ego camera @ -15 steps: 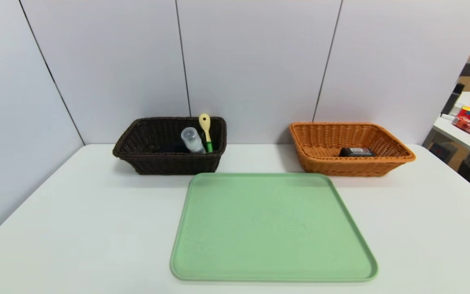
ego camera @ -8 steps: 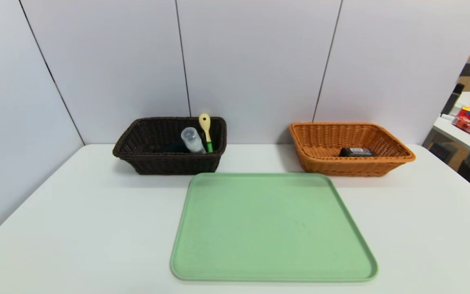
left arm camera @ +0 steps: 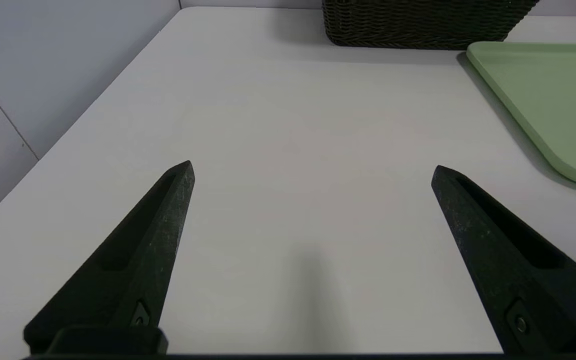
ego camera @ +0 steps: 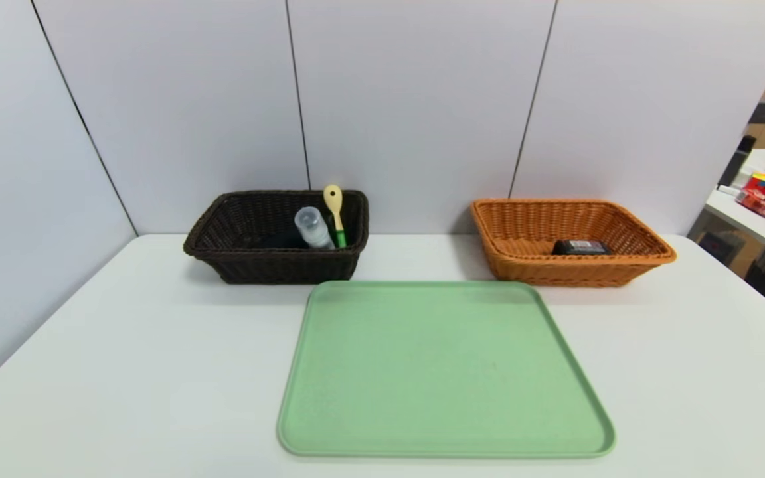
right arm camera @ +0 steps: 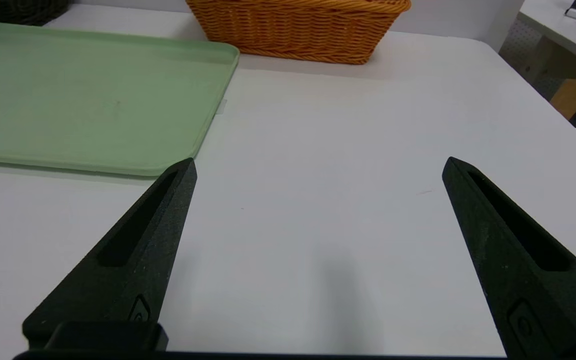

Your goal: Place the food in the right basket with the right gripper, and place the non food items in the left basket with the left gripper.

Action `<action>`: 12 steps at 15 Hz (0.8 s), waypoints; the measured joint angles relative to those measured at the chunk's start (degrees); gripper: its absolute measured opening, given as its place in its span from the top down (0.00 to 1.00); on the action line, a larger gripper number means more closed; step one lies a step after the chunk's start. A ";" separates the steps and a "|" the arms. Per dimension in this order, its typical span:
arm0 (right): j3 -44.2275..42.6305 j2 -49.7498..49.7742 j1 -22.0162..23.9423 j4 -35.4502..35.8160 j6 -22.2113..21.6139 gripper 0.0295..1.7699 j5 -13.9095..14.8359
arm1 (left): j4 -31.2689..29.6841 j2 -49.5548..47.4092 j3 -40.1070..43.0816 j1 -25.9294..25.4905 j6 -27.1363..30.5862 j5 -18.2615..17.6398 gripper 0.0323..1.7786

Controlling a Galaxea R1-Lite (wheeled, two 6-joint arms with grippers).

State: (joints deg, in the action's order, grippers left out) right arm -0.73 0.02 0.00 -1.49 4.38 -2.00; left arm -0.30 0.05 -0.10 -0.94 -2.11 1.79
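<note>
The left hand (left arm camera: 313,163) hung above the white desk (ego camera: 157,372), its fingers wide apart with nothing between them. The right hand (right arm camera: 320,158) hung over the desk too, on the other side of the green tray (ego camera: 445,372), fingers also wide apart and holding nothing.

The tray, a flat one with a low rim, lay between the two hands and a little ahead of them, bare inside.

Beyond the left hand stood the dark brown wicker basket (ego camera: 283,267). In it the white bottle with a clear cap (ego camera: 314,229) leaned at a tilt, just beside the yellow slotted spoon with a green handle (ego camera: 335,212), whose head rose above the rim. A black item (ego camera: 286,239) lay low in the same basket, partly hidden.

Beyond the right hand stood the orange-tan wicker basket (ego camera: 575,271), with the small black carton (ego camera: 580,247) inside near its front wall, label showing.
</note>
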 joint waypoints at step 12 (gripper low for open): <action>-0.23 -0.05 -0.07 -0.29 -4.71 0.04 2.00 | -0.11 0.06 0.00 0.00 -1.39 0.22 0.05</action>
State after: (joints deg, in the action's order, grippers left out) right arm -0.96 -0.02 -0.07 -1.78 -0.33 0.00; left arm -0.41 0.11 -0.10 -0.94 -3.50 2.01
